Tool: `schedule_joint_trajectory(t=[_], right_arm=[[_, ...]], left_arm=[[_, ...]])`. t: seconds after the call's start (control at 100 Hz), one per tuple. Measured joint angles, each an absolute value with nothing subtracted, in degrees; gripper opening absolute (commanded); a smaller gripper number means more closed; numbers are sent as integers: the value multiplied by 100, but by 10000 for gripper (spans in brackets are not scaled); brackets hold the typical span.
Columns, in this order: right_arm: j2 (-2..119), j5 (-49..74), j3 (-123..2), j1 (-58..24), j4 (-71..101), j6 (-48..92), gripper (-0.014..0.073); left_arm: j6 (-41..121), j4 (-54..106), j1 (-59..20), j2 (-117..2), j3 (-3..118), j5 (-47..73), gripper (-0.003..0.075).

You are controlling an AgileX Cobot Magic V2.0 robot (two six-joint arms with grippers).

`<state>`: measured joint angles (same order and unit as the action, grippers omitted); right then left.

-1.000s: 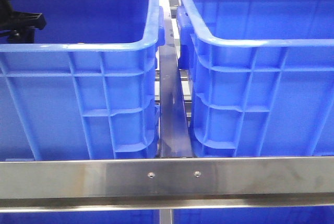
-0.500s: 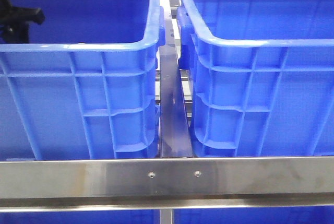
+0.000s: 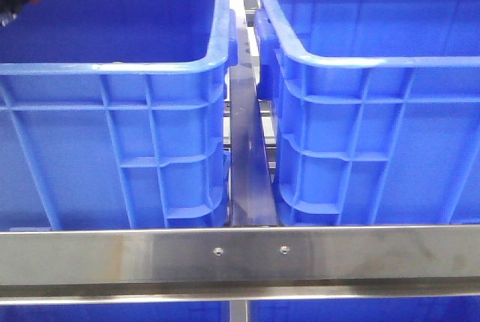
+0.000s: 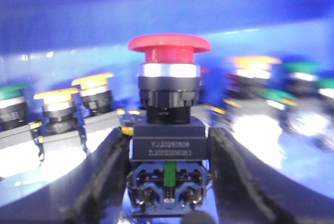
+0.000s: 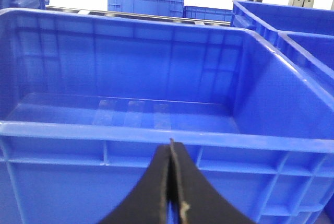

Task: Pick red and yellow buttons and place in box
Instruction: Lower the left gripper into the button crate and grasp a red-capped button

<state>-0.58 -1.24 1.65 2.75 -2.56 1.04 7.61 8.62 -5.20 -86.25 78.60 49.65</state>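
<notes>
One red button (image 4: 169, 51) now lifted higher.

My front view is evenly bright and sharp, with soft glare streaking the brushed steel rail (image 3: 240, 254) and pale sheen on the thick rim of the bright blue ribbed plastic crate (image 3: 112, 67). From my left wrist, the red mushroom-capped push button (image 4: 169, 51) held between my fingers is fairly crisp, while the yellow-capped buttons (image 4: 93, 81) behind smear into blur and blown-out white patches. My right wrist view is clear, its background overexposed to white.
</notes>
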Motion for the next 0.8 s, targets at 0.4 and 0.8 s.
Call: schedule_joint_trajectory(t=[0.4,0.8], right_arm=[[-58,-124,165,275,-256,104,-69],[-58,-124,165,275,-256,104,-69]], left_arm=[[922,912,-1698,-7830,7334,4889,262],[970,921,-3405,-7801,7310,4876,262]])
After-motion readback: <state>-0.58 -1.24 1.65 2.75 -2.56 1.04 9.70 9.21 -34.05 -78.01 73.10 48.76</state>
